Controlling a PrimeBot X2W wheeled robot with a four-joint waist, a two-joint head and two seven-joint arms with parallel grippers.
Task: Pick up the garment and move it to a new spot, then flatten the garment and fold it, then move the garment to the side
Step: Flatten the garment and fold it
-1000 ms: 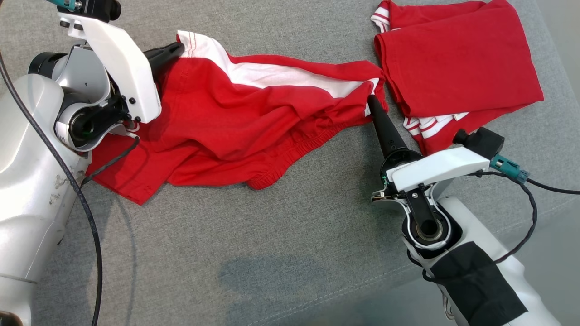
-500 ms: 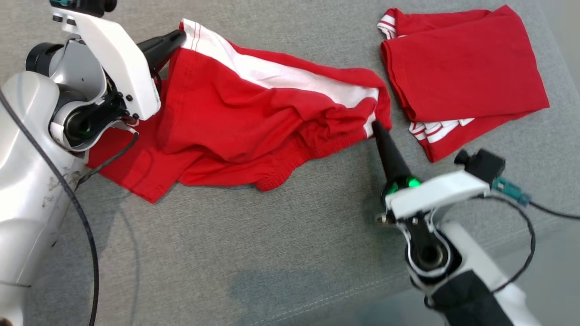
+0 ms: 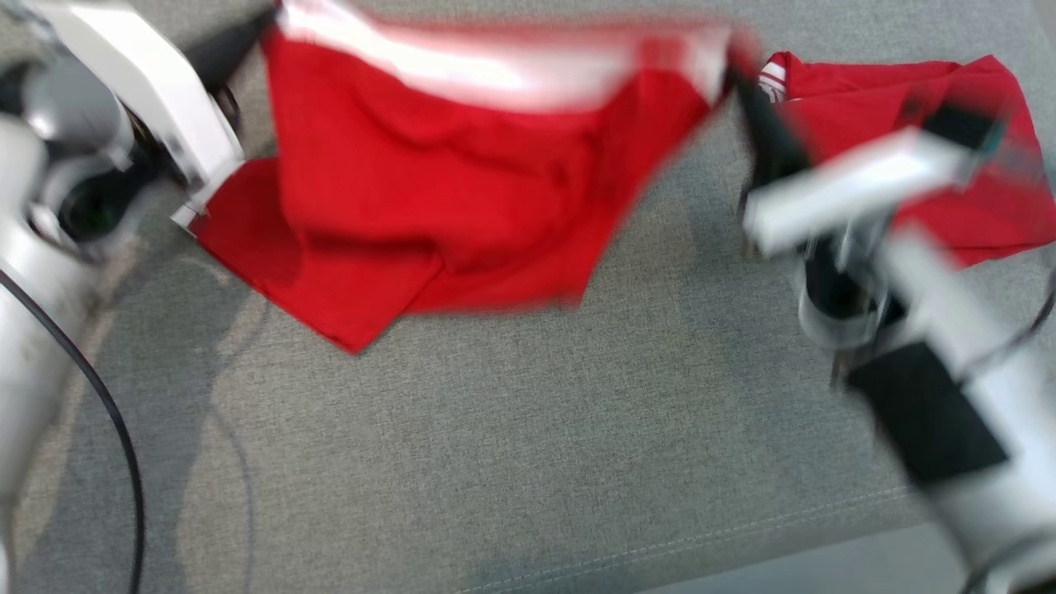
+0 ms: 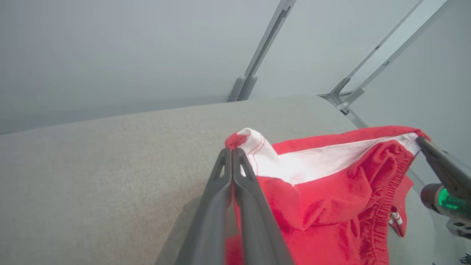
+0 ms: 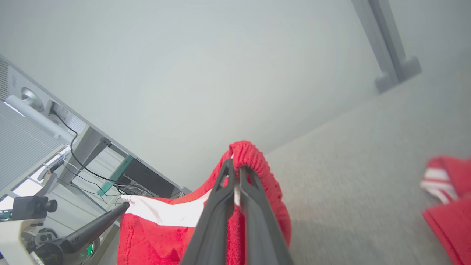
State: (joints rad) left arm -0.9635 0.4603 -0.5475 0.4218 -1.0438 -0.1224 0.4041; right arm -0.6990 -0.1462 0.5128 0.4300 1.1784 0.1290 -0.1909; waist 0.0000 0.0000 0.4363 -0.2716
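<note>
Red garment [image 3: 462, 190] hangs over the grey cushion [image 3: 528, 429], long axis stretched between the arms. Left gripper [image 4: 232, 151] pinches its white-banded corner, right gripper [image 5: 235, 166] its elastic waistband end, both closed tight

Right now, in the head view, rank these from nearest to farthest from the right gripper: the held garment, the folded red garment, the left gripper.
1. Held garment: clamped in the right gripper, stretching left.
2. Folded red garment: lying just beside it, on the right.
3. Left gripper: far left, on the garment's other corner.
</note>
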